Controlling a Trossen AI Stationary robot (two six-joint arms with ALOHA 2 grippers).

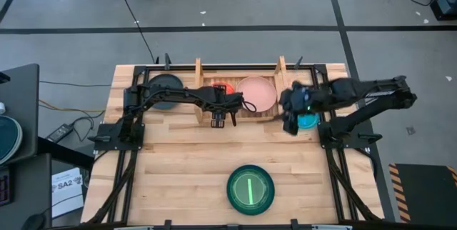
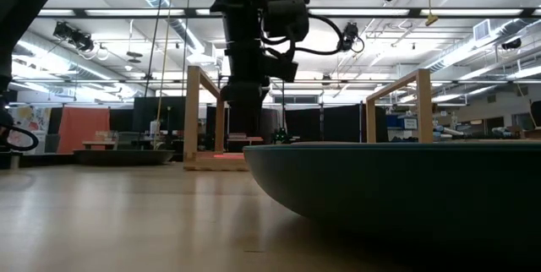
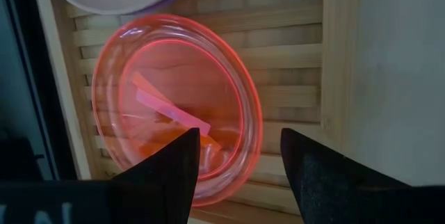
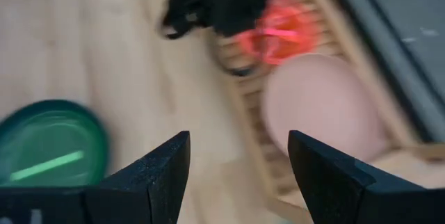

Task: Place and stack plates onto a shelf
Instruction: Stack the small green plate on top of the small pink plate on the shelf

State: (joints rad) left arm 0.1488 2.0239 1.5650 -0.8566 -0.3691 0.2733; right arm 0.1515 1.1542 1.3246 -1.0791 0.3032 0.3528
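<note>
The shelf (image 1: 202, 87) of pale slats stands at the table's far edge. A translucent orange plate (image 3: 174, 106) lies flat on its slats at the left, with a pink plate (image 1: 257, 92) beside it on the right. My left gripper (image 3: 240, 147) hovers open over the orange plate's near rim, one finger over the plate and one outside it. My right gripper (image 1: 291, 125) is open in the air beside the shelf's right end, above a cyan plate (image 1: 310, 121) on the table. A dark green-teal plate (image 1: 250, 188) rests near the front edge.
A dark plate (image 1: 166, 87) lies on the table left of the shelf. The shelf's two upright side boards (image 2: 193, 116) (image 2: 418, 107) rise at its ends. Bare tabletop (image 1: 178, 166) lies between the shelf and the green-teal plate. Black frame rails run along both table sides.
</note>
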